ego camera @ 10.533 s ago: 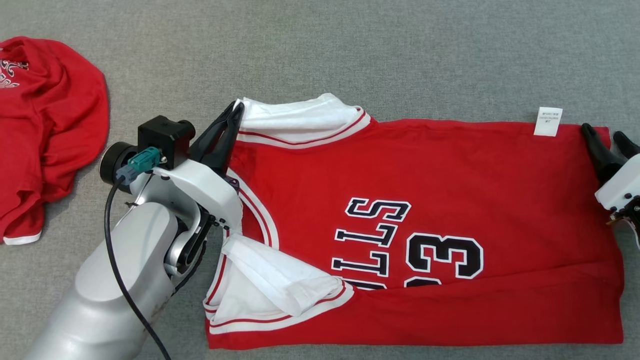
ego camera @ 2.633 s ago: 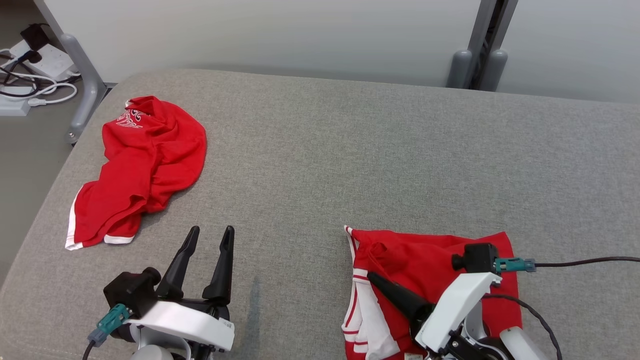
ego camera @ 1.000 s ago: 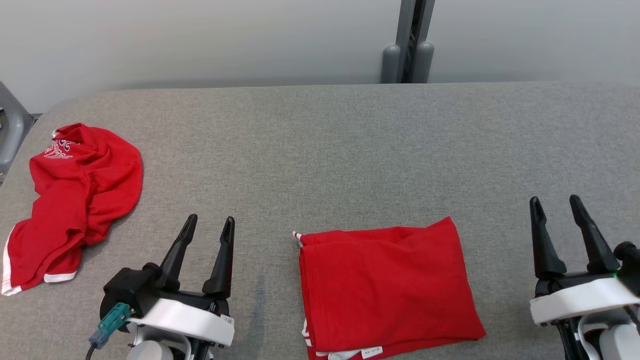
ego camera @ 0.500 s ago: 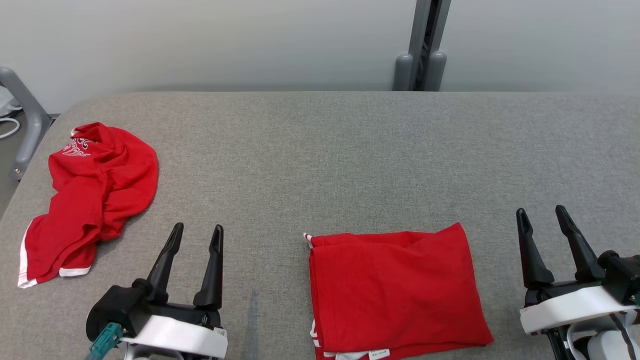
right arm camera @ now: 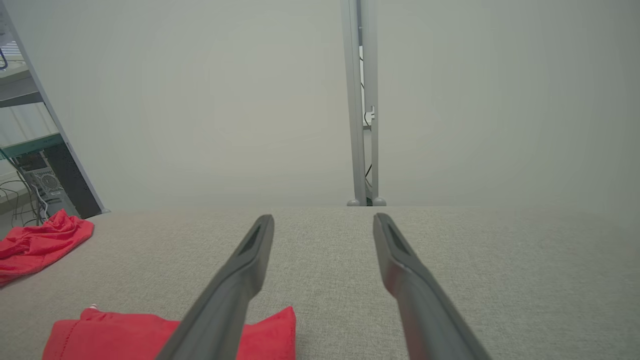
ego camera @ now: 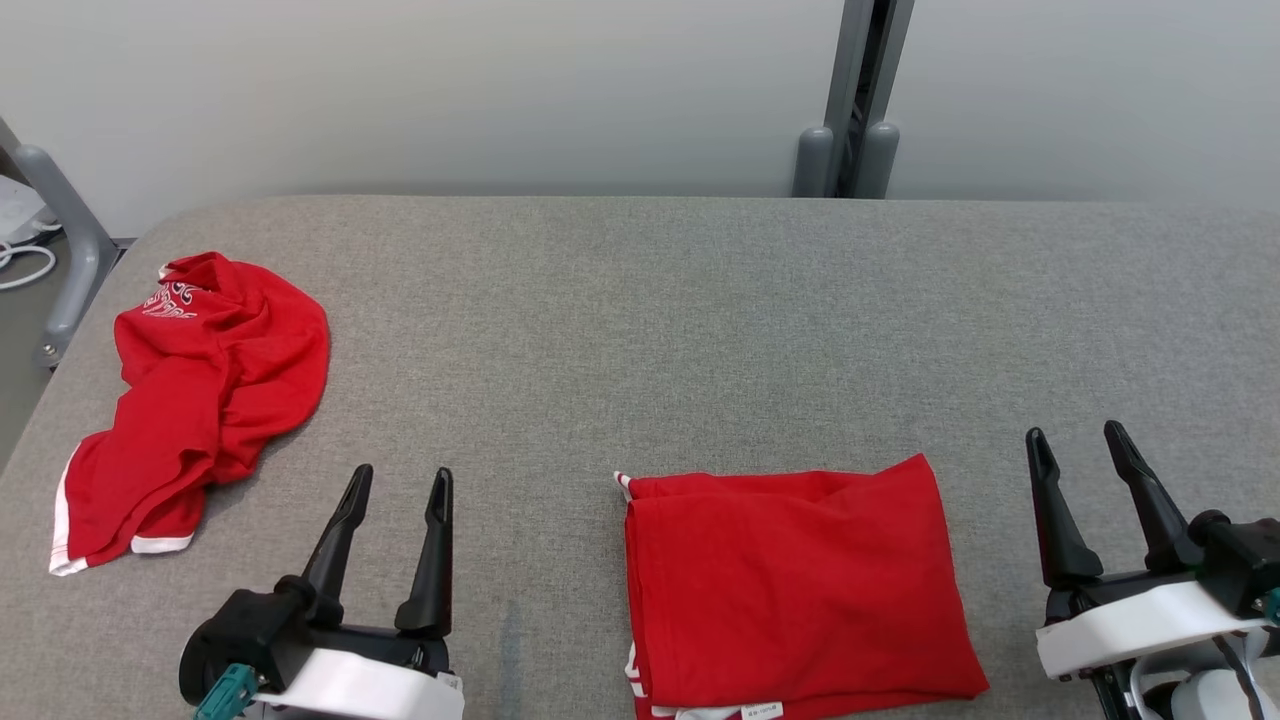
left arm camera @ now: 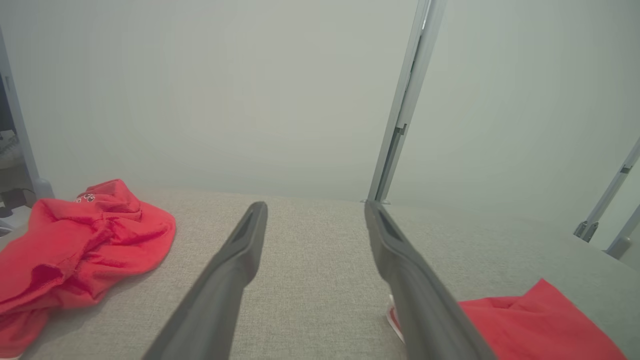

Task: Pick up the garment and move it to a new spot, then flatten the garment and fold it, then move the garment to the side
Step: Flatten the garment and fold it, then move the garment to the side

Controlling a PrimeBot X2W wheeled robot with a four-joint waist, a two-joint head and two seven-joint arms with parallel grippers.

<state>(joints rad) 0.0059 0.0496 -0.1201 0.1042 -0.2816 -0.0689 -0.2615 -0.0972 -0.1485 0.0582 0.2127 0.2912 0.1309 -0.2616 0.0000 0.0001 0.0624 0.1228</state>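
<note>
The garment (ego camera: 800,590) is a red jersey, folded into a flat rectangle near the front edge of the grey padded table (ego camera: 640,330). It also shows at the lower right of the left wrist view (left arm camera: 535,325) and the lower left of the right wrist view (right arm camera: 150,332). My left gripper (ego camera: 400,475) stands open to the garment's left, apart from it, with nothing between its fingers. On the garment's right my right gripper (ego camera: 1078,435) is open too, likewise empty and clear of the cloth.
A second red garment (ego camera: 190,400) lies crumpled at the table's left edge. A grey post (ego camera: 850,110) rises behind the table against a pale wall. A grey frame leg (ego camera: 60,250) and white cables sit off the left corner.
The head camera has tilted and shifted a little, so the whole scene sits slightly lower and to the right. Both grippers now stand open beside the folded garment, which earlier lay spread out on the table.
</note>
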